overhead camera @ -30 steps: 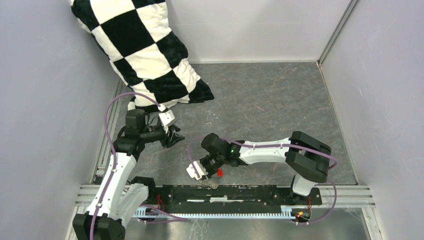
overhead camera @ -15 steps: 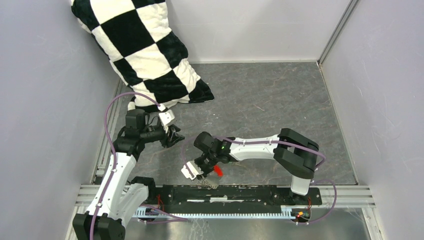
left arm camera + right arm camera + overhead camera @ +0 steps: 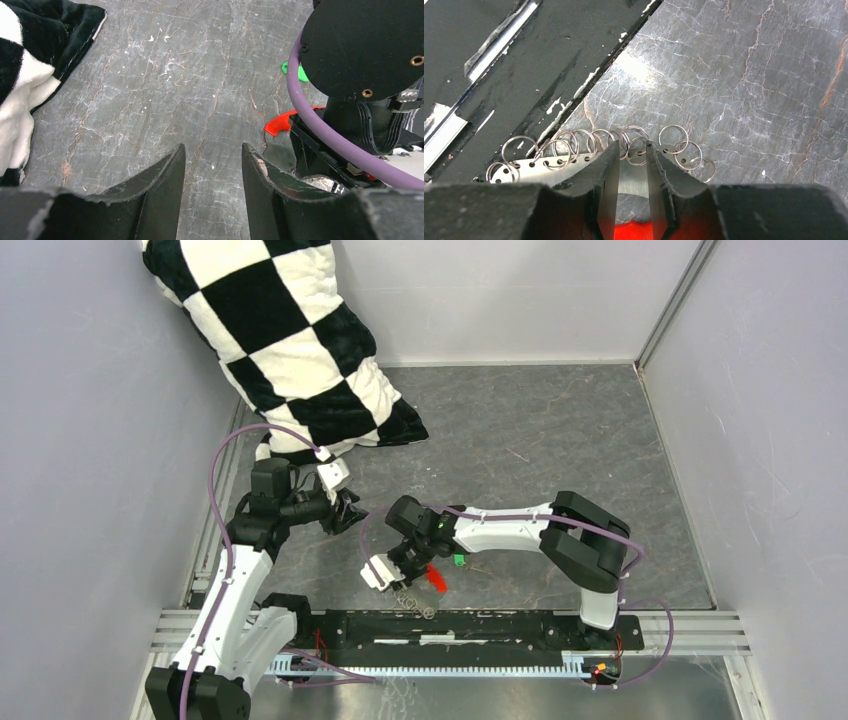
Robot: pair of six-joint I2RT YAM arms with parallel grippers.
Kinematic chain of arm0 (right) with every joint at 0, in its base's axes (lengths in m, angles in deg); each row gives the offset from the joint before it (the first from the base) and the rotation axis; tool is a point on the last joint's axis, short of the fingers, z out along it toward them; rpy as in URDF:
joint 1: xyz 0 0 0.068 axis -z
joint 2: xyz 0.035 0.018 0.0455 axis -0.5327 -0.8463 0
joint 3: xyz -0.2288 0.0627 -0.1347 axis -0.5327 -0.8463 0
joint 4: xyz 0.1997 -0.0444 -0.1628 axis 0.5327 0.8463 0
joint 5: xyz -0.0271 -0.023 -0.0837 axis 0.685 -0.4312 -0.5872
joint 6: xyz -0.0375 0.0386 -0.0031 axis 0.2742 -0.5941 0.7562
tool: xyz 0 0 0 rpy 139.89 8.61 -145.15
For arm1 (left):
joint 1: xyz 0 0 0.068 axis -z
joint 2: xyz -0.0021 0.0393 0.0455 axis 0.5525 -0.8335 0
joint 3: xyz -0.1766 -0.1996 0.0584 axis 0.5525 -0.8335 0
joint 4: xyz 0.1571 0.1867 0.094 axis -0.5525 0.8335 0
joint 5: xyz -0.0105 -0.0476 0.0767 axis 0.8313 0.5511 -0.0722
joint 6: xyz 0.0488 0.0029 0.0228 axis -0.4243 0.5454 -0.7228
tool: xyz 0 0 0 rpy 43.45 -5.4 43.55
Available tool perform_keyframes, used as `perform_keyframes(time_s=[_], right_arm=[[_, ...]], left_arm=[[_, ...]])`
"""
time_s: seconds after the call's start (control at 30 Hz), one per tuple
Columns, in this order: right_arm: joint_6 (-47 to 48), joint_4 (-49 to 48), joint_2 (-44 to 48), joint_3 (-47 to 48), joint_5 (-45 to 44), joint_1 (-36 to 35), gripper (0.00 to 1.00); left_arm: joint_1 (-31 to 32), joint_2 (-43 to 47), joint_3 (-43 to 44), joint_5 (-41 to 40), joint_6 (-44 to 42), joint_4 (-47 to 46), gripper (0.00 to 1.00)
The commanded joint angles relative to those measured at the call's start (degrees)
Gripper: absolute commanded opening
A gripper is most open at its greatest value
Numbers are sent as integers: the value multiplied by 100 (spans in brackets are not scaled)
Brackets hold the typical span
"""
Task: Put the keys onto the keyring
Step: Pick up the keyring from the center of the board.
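My right gripper [image 3: 402, 585] [image 3: 631, 145] is low at the near edge of the table, part open over the keyring. The keyring is a silvery holed plate [image 3: 549, 167] carrying several thin rings [image 3: 415, 605]. Its red tag [image 3: 434, 578] [image 3: 279, 122] sticks out beside the fingers. The key, with its small green head [image 3: 458, 560] [image 3: 301, 74], lies on the table just right of that wrist, partly hidden in the left wrist view. My left gripper [image 3: 350, 512] [image 3: 212, 147] hovers to the left, open, with only bare table between its fingers.
A black-and-white checked blanket [image 3: 290, 330] [image 3: 20, 75] covers the far left corner. The black base rail [image 3: 500, 625] [image 3: 524, 75] runs along the near edge, right under the rings. Grey walls close in the left, right and far sides.
My right arm has shifted a little, its fingers staying at the near edge by the red tag and rings. The green key now shows beside its wrist. The left arm has stayed put.
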Motion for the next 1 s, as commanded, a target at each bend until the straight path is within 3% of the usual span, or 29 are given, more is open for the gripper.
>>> perform_keyframes(time_s=[0.0, 0.2, 0.53, 0.73, 0.83, 0.97], right_arm=[[164, 181, -141, 278, 40, 34, 31], [127, 186, -208, 293, 117, 37, 27], [28, 222, -109, 18, -86, 27, 30], [38, 339, -160, 124, -161, 24, 15], [64, 388, -128, 199, -220, 28, 1], [-96, 88, 169, 135, -407, 40, 0]], left_arm=[[-11, 28, 135, -67, 166, -216, 52], [9, 27, 117, -110, 156, -238, 51], [29, 36, 94, -180, 187, -303, 52], [33, 39, 121, -208, 201, -313, 51], [42, 47, 124, -216, 214, -315, 51], [55, 38, 157, -145, 307, -348, 51]])
